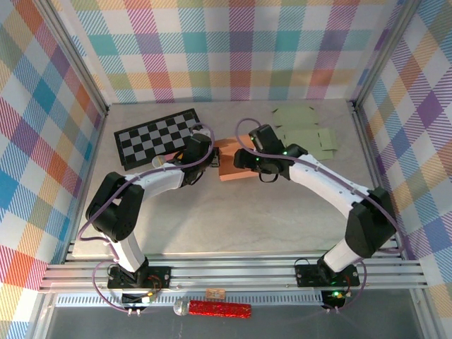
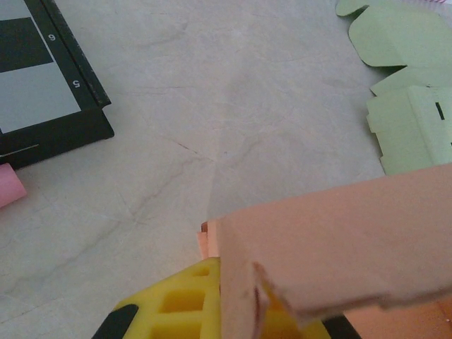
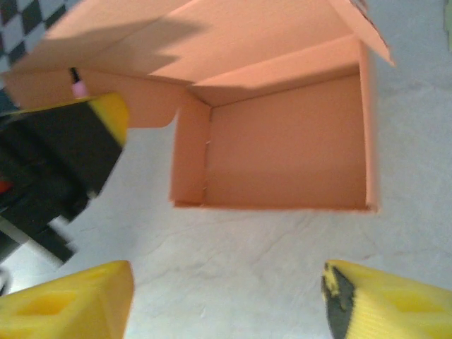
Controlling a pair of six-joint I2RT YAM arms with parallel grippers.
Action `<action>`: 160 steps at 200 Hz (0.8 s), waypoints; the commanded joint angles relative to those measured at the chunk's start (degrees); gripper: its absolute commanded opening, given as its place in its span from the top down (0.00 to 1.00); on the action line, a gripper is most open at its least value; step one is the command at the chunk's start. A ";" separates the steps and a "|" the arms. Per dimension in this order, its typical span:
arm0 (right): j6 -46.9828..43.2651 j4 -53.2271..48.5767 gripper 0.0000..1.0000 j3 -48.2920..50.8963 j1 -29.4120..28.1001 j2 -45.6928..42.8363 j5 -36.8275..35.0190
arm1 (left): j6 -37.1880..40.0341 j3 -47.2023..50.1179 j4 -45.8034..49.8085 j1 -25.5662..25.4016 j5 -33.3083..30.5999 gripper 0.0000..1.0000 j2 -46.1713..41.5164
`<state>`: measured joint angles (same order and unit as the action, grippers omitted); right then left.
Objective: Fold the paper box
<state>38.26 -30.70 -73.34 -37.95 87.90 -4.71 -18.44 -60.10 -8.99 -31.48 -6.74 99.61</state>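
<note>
The orange paper box (image 1: 229, 159) sits half-formed at mid-table, its cavity (image 3: 282, 141) open toward the right wrist camera and its lid flap raised. My left gripper (image 1: 205, 159) is at the box's left side, shut on the box wall (image 2: 339, 247). One yellow finger (image 2: 176, 304) presses against that wall. The right gripper (image 1: 245, 159) hovers at the box's right side. In the right wrist view that gripper (image 3: 226, 311) is open, its yellow fingertips (image 3: 70, 304) spread wide over bare table just short of the box, with nothing between them.
A black-and-grey checkerboard (image 1: 159, 135) lies at the back left, close to the left arm. Flat green box blanks (image 1: 307, 133) lie at the back right. A pink object (image 2: 7, 185) rests beside the board. Metal frame rails border the table.
</note>
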 commanded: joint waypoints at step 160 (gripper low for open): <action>7.61 -24.70 0.39 -34.20 25.40 26.57 38.69 | 7.44 -6.42 6.99 -0.68 1.16 1.00 0.62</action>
<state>46.02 -51.00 -104.31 -12.23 109.62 25.17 -13.17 -64.51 -2.96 -31.77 -6.52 99.68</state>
